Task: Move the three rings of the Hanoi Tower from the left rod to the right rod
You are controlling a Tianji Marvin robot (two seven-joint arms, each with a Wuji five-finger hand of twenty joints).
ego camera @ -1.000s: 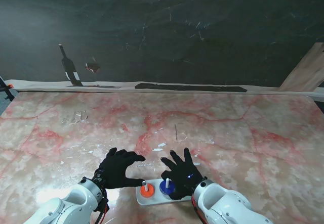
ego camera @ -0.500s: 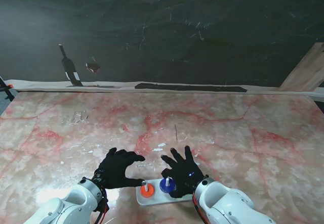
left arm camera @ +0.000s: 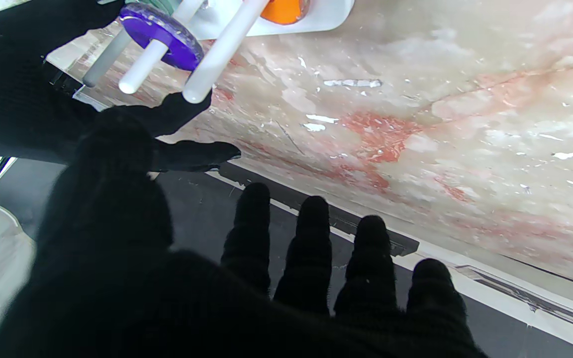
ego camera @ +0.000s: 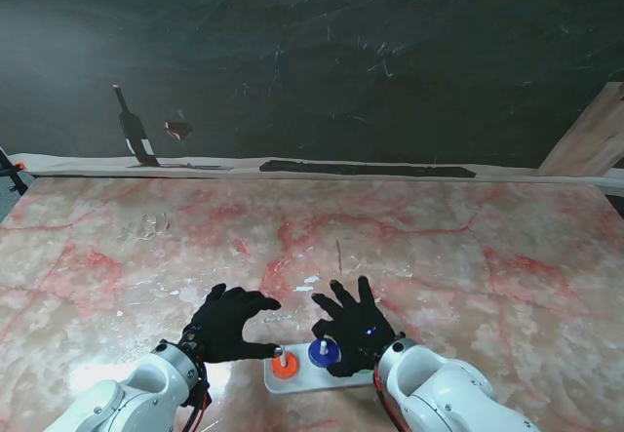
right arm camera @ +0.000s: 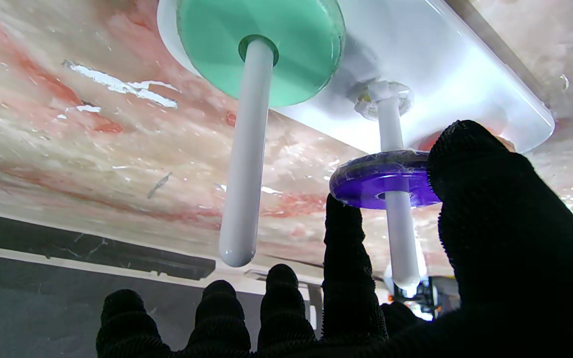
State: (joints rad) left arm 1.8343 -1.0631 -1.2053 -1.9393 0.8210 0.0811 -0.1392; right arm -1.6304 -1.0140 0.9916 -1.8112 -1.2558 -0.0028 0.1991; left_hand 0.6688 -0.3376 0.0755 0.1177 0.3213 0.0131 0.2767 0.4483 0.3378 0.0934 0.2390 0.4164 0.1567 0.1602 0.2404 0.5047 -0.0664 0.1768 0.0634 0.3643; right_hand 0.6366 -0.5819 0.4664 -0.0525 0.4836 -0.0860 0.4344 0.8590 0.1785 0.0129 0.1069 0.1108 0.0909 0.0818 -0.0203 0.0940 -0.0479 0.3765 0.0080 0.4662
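**Purple ring lifted partway up the middle rod**

Since one second ago the right hand (ego camera: 353, 327) has shifted slightly, and the purple ring (ego camera: 323, 351) sits higher.

Stand view, lower centre: the left hand (ego camera: 229, 323) hovers with spread fingers, holding nothing, beside the orange ring (ego camera: 284, 366) on the white base (ego camera: 314, 382).

Left wrist view, upper left: the purple ring (left arm camera: 162, 36) is partway up its rod.

Right wrist view: thumb and one finger pinch the purple ring (right arm camera: 383, 179) on the upright middle rod (right arm camera: 397, 233). The green ring (right arm camera: 260, 47) lies at the foot of the right rod (right arm camera: 244, 164), so I judge the ring must clear the tip, then travel there.

Table (ego camera: 468, 247): glossy pink-veined marble look, scuffed. Base (right arm camera: 445, 74): smooth white plastic. Rods (right arm camera: 241, 169): glossy white plastic. Purple ring (right arm camera: 366, 179): shiny. Hands (left arm camera: 192, 298): matt black knit cloth.
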